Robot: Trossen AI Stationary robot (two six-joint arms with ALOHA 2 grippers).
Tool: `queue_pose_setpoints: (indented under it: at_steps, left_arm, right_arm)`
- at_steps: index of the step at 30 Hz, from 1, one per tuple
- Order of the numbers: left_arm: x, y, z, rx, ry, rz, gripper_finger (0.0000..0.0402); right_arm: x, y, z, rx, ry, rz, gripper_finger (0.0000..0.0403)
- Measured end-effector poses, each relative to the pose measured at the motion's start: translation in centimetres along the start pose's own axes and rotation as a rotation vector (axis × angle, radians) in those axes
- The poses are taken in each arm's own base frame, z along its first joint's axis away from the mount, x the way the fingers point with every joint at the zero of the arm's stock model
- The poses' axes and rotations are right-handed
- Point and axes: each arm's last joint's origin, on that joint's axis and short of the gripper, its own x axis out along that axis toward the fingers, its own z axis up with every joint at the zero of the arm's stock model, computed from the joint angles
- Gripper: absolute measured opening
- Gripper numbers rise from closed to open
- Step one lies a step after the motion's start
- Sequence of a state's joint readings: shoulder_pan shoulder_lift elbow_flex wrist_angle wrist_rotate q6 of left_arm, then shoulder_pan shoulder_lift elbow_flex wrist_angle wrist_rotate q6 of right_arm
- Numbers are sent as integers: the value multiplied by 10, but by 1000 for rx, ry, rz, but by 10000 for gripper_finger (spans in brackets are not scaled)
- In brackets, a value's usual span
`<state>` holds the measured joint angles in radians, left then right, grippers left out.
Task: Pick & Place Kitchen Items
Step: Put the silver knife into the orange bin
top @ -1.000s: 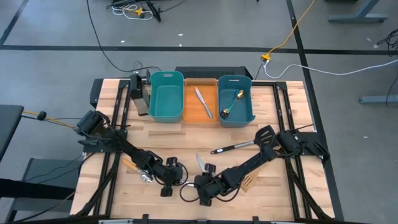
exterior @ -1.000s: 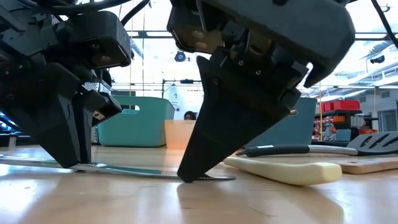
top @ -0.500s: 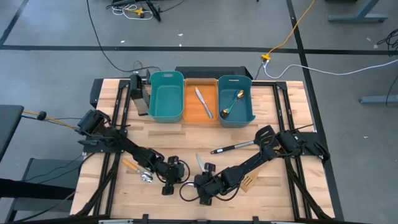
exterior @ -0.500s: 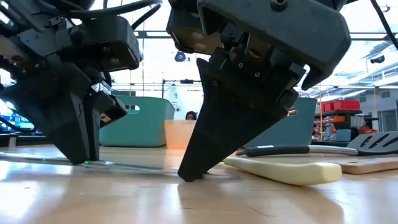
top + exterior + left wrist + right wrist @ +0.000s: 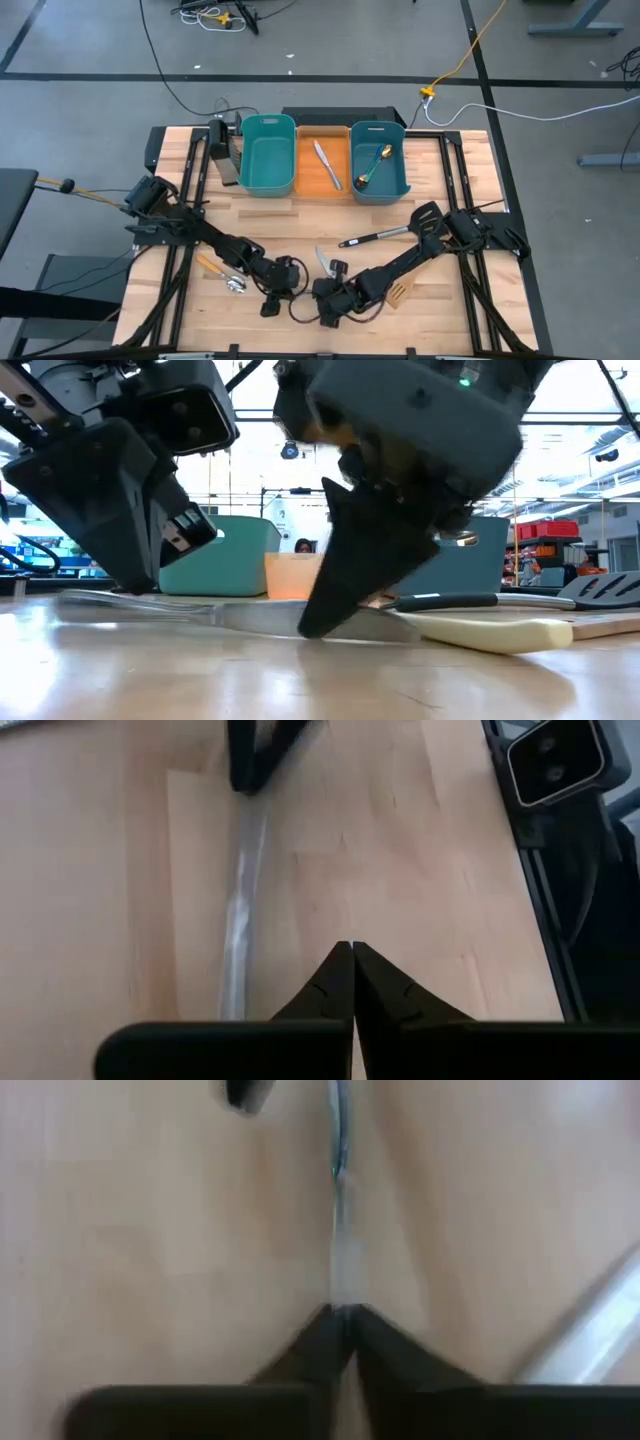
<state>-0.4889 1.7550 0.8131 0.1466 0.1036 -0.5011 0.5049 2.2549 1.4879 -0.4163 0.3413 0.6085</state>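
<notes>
A slim silver utensil [image 5: 200,610] lies low along the table near its front edge, between my two grippers. My right gripper [image 5: 343,1312] is shut on one end of it. My left gripper [image 5: 352,945] is shut with nothing between its fingers. The utensil [image 5: 238,930] passes beside those fingers, and in the low view the left gripper [image 5: 140,586] stands at its other end. In the high view the left gripper [image 5: 280,290] and the right gripper [image 5: 322,305] sit close together at the front middle. My right gripper pinches the utensil's thin end [image 5: 342,1285] between its two fingertips. It slants down from the table's right side, with the fingers in line with the utensil. The utensil runs away from them, low over the table. I cannot tell whether it is lifted clear.
A cream-handled utensil [image 5: 480,632], a black slotted spatula [image 5: 400,232] and a wooden spatula [image 5: 398,293] lie right of the grippers. At the far edge stand a teal bin [image 5: 268,155], an orange bin [image 5: 305,175] holding a silver knife [image 5: 327,163], and a teal bin [image 5: 392,185] holding spoons [image 5: 372,166].
My left gripper has tipped and edged toward the table's right. The silver utensil has shifted between the two grippers. In the low view it now runs a little higher across the picture than before.
</notes>
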Motion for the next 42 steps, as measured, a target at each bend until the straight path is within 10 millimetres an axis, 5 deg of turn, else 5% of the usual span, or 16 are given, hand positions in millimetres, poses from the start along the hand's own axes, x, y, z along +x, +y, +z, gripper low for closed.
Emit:
queue_pose_setpoints:
  at_steps: [10,22,42]
  left_arm:
    - [-3,-1,1,16,-6,-1,0]
    - [-32,-8,12,46,-70,61,6]
    - [-150,-37,43,371,-450,12,17]
  right_arm:
    - [-2,-2,2,18,5,17,8]
    - [-41,-36,22,19,-23,-149,7]
    - [-77,-106,61,90,-25,-248,7]
